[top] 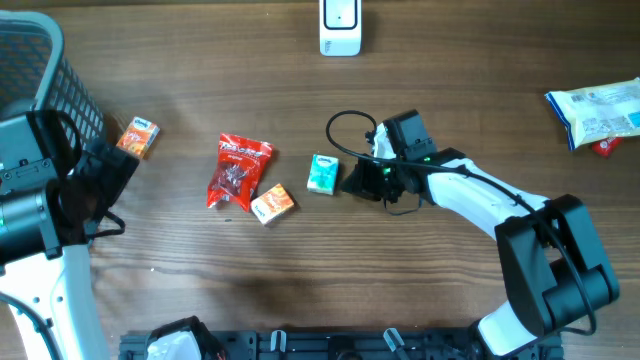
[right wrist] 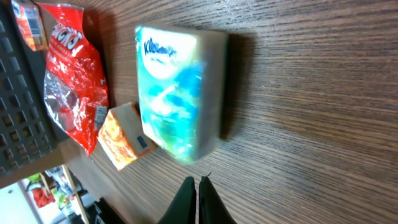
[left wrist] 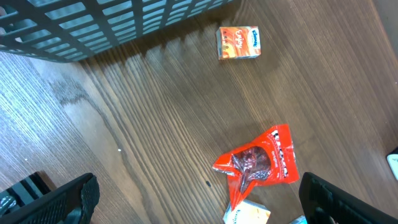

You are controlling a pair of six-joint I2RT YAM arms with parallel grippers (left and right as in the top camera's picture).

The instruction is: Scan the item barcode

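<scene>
A teal tissue pack (top: 322, 173) lies flat near the table's middle. My right gripper (top: 352, 181) sits just to its right, low over the wood. In the right wrist view its fingertips (right wrist: 198, 182) are pressed together, holding nothing, a short way from the tissue pack (right wrist: 177, 93). A red snack bag (top: 238, 170) and a small orange pack (top: 271, 203) lie left of the teal pack. A white scanner (top: 340, 28) stands at the table's far edge. My left gripper (top: 112, 190) hangs at the left, wide open and empty, with the red bag (left wrist: 261, 163) ahead of its jaws.
A dark mesh basket (top: 60, 70) stands at the far left. A second orange pack (top: 139, 137) lies beside it. A blue and white package (top: 598, 112) rests at the far right edge. A black cable (top: 345, 125) loops by the right wrist.
</scene>
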